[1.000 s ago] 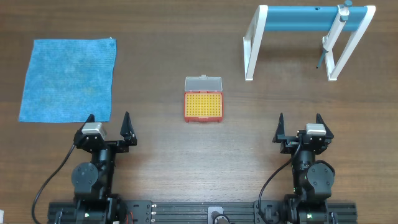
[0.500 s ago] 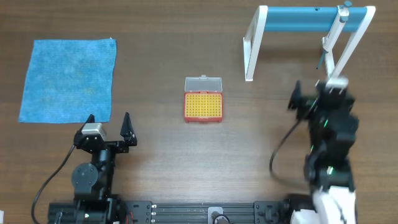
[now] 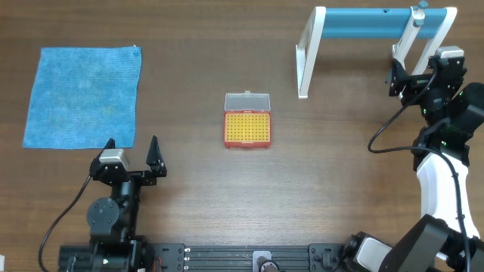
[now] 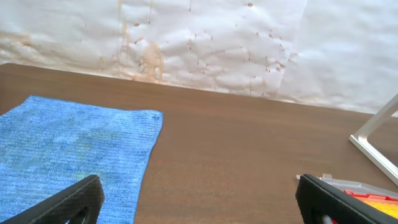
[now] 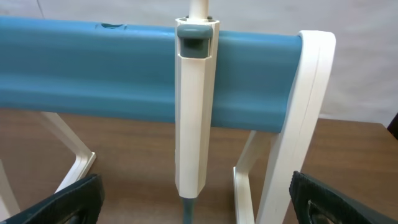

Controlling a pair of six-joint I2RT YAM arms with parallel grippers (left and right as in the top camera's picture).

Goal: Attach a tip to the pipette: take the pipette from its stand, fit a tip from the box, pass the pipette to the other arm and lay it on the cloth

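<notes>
Fetching the pipette (image 5: 196, 106) is the step in hand: it hangs on the stand (image 3: 363, 23) at the top view's upper right. The right gripper (image 5: 200, 204) faces it, jaws wide apart and empty; next it should advance and close around the body.

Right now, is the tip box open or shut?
Open. In the top view the tip box has its yellow tips uncovered, and the clear lid is flipped back behind it.

Right gripper (image 3: 412, 74) spread, far forward, left gripper (image 3: 132, 143) spread, tucked back
</notes>
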